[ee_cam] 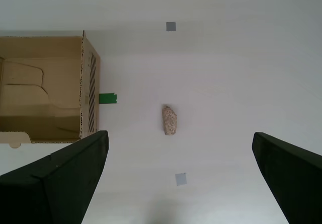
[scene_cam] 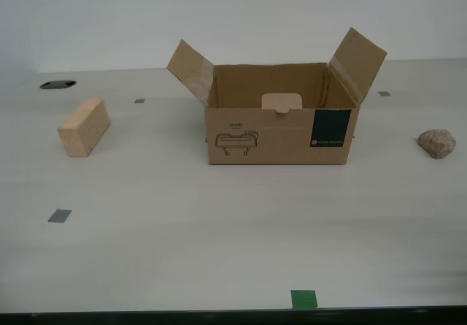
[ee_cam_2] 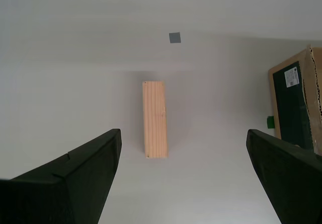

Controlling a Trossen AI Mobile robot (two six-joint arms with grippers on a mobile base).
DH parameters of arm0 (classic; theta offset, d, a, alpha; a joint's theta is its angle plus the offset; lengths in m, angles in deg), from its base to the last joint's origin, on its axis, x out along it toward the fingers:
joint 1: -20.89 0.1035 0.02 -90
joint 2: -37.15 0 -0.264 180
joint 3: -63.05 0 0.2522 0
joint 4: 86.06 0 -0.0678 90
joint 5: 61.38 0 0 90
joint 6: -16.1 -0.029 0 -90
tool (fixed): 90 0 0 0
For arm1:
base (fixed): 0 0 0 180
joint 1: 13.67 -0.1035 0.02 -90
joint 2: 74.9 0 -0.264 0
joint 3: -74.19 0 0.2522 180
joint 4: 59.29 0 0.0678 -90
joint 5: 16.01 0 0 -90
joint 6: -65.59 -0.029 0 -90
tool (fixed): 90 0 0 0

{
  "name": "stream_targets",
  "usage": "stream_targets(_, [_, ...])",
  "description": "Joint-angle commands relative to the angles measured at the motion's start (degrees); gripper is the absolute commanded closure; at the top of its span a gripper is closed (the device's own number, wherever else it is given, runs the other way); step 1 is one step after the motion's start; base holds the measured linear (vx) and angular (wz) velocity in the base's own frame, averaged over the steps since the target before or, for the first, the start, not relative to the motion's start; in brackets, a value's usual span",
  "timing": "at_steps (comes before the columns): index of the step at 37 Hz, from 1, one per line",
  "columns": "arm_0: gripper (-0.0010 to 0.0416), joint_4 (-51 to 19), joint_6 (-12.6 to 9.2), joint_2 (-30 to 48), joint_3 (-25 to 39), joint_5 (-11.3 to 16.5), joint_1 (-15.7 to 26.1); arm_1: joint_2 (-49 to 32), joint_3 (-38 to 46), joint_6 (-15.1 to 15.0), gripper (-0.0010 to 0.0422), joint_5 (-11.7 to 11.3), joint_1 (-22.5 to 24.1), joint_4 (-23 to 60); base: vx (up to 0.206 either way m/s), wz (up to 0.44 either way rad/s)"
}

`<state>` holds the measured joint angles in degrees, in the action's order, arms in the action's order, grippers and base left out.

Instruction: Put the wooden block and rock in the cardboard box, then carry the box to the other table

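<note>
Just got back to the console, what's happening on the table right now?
Nothing is being held. The cardboard box sits open on the table, flaps up. The wooden block lies toward the exterior view's left, the rock toward its right, both outside the box. My second gripper hangs open above the block, my first gripper open above the rock. Neither has been picked up yet.

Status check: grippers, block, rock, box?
My first gripper open above rock. My second gripper open above wooden block. Cardboard box empty, flaps up. Nothing blocking.
</note>
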<state>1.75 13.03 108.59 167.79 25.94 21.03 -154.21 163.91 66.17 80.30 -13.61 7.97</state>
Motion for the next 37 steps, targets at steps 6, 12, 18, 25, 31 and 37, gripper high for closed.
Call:
stream_targets(6, [0.0007, -0.13, -0.11, 0.02, 0.02, -0.2, 0.07, -6.36, 0.28, 0.9, 0.0073, -0.11, 0.0, -0.55, 0.0, 0.0])
stream_targets(12, [0.0007, -0.42, -0.02, 0.02, 0.02, -0.17, 0.07, -11.13, 0.33, 0.9, 0.0073, -0.57, -0.02, -0.63, 0.0, 0.0])
stream_targets(18, [0.0007, -0.35, 0.02, 0.02, 0.02, -0.2, 0.07, -15.63, 0.33, 0.9, 0.0073, -4.79, 0.0, -1.36, 0.0, 0.0])
stream_targets(25, [0.0007, -0.5, -1.2, 0.04, 0.02, -0.2, 0.07, -21.03, 0.33, 0.9, 0.0073, -5.81, 0.02, -1.4, 0.0, 0.0])
stream_targets(31, [0.0008, -0.83, -1.62, 0.22, 0.02, -0.22, 0.07, -25.51, 0.33, 0.85, 0.0073, -5.75, 0.04, -1.62, 0.0, 0.0])
stream_targets(37, [0.0008, -1.4, -1.64, 0.22, 0.02, -0.22, 0.07, -29.29, 0.33, 0.81, 0.0073, -5.64, 0.07, -4.04, 0.0, 0.0])
